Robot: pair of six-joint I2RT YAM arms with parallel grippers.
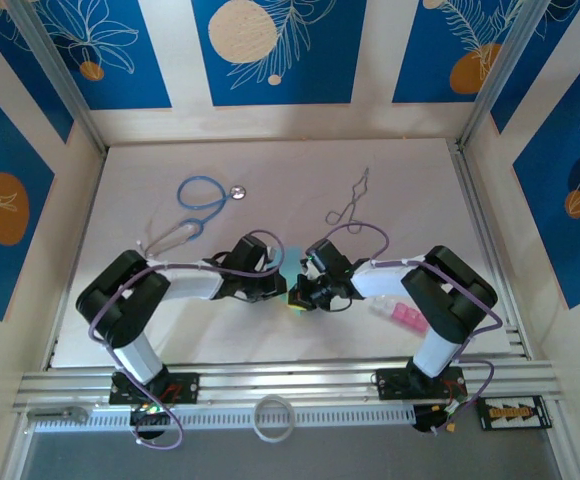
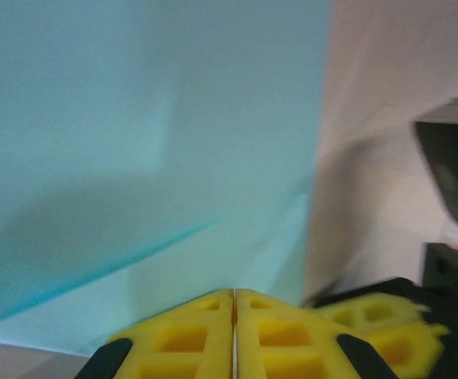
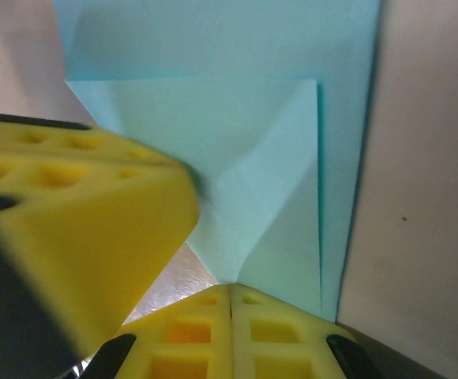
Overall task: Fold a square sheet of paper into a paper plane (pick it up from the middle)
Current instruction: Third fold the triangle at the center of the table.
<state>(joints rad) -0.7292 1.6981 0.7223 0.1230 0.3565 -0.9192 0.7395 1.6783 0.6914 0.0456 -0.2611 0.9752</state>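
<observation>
A: Checking the left gripper [image 2: 234, 294] first. Reading it as pressed fully together, pressing on top of the square sheet of paper [image 2: 142, 150] right at the tips.

B: Agreeing. Seeing the sheet straight ahead of those tips, lying flat on the table [image 2: 371, 158] rather than lifted off. Also catching a soft crease running ahead and off to the left.

A: Moving to the right gripper [image 3: 230, 286]. Also clamped together, apparently biting the bottom point of a folded flap [image 3: 245, 158] directly in front of the tips.

B: Noting the flap's straight edge running dead ahead, just right of the tips. Taking that as the long axis for the next crease, pointing away from the right gripper.

A: Spotting the left gripper's yellow finger crowding in just left of the right tips. Touching the sheet or merely beside it? Not managing to tell.

B: Same here. From above, seeing both tips meeting almost nose to nose mid-table, with only a sliver of turquoise showing between and just beyond them.

A: So not calling either arm nearer, judging both to be on the sheet from opposite sides.

B: Guessing at an early fold stage, nowhere near a dart shape yet. Suggesting pressing along that ahead-running edge while avoiding pulling apart, risking a tear or a slipped corner otherwise.
</observation>
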